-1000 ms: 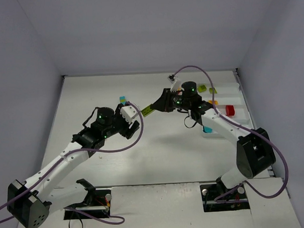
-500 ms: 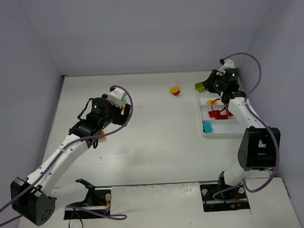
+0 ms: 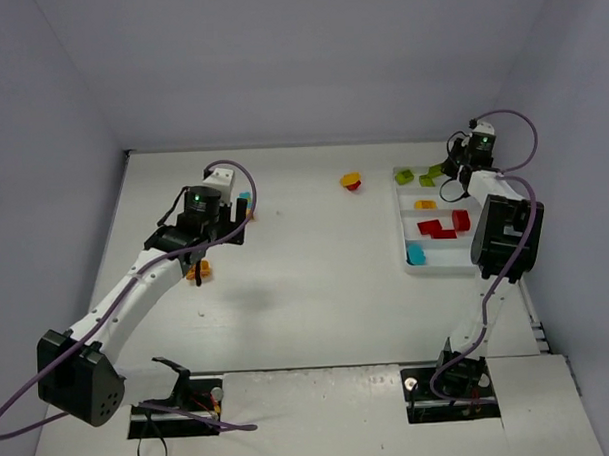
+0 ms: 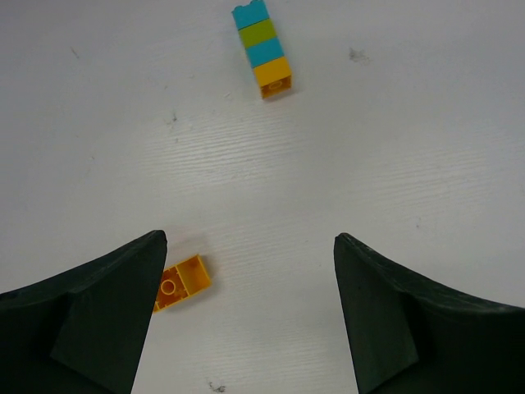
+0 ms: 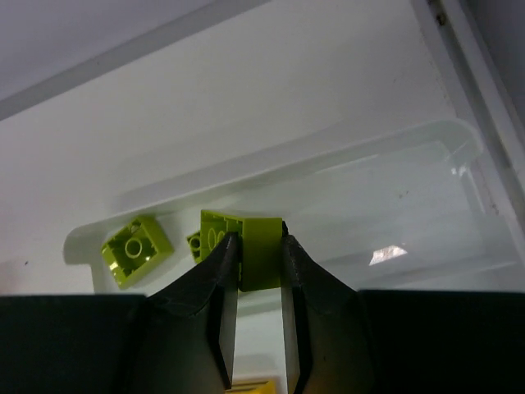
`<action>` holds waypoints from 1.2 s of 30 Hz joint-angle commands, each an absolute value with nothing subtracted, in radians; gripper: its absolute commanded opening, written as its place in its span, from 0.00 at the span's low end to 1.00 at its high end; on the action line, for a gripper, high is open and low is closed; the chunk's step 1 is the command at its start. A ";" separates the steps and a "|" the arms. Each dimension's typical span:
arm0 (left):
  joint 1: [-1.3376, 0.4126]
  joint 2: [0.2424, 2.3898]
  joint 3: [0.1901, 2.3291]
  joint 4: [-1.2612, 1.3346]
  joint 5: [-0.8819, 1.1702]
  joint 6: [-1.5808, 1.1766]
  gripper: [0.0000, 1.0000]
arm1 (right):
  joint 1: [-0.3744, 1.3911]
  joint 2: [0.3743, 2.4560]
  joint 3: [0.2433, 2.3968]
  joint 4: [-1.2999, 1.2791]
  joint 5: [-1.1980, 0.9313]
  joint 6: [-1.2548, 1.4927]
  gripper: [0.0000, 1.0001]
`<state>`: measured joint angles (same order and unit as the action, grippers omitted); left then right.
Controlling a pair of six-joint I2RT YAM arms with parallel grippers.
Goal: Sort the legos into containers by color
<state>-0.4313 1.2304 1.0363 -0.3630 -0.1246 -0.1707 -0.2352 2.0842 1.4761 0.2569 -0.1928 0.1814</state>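
Note:
My right gripper [image 5: 258, 246] is shut on a lime green lego [image 5: 262, 253] and holds it just above the far compartment of the white tray [image 5: 394, 205]. Two more lime legos [image 5: 137, 248] lie in that compartment. In the top view the right gripper [image 3: 446, 173] is at the tray's far end [image 3: 484, 197]. My left gripper [image 4: 250, 240] is open and empty above the table. An orange lego [image 4: 182, 281] lies by its left finger. A cyan-green-cyan-orange stack [image 4: 262, 49] lies ahead of it. In the top view the left gripper [image 3: 229, 223] is next to that stack [image 3: 246, 201].
The tray also holds an orange lego [image 3: 425, 204], red legos [image 3: 443, 228] and a cyan lego [image 3: 415, 253] in separate compartments. A yellow and red lego [image 3: 351, 180] lies on the table left of the tray. The orange lego [image 3: 196, 272] lies under the left arm.
My right gripper carried the lime lego from the table's middle to the tray's far end. My left arm swung left and away, its gripper now near the stack.

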 commanded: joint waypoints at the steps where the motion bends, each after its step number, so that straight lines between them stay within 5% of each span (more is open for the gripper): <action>1: -0.405 1.242 1.101 -0.382 -0.205 -0.222 0.76 | -0.245 2.095 1.578 0.321 -0.153 0.143 0.03; 3: -0.391 1.255 1.112 -0.399 -0.209 -0.239 0.76 | -0.256 2.123 1.594 0.318 -0.149 0.141 0.06; 7: -0.377 1.288 1.127 -0.428 -0.212 -0.253 0.76 | -0.267 2.149 1.614 0.298 -0.166 0.141 0.49; 10: -0.370 1.305 1.140 -0.452 -0.215 -0.271 0.76 | -0.267 2.145 1.611 0.285 -0.166 0.130 0.61; 24: -0.362 1.348 1.155 -0.653 -0.508 -0.500 0.76 | -0.114 1.737 1.379 0.273 -0.189 0.127 0.66; 36: -0.246 1.496 1.097 -0.583 -0.296 -0.495 0.84 | 0.083 1.367 0.921 0.377 -0.348 0.189 0.70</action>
<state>-0.2764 1.4940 1.0851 -0.6296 -0.3626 -0.4839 0.0811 1.3952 0.9710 0.3115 -0.2962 0.1692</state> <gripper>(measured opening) 0.836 0.696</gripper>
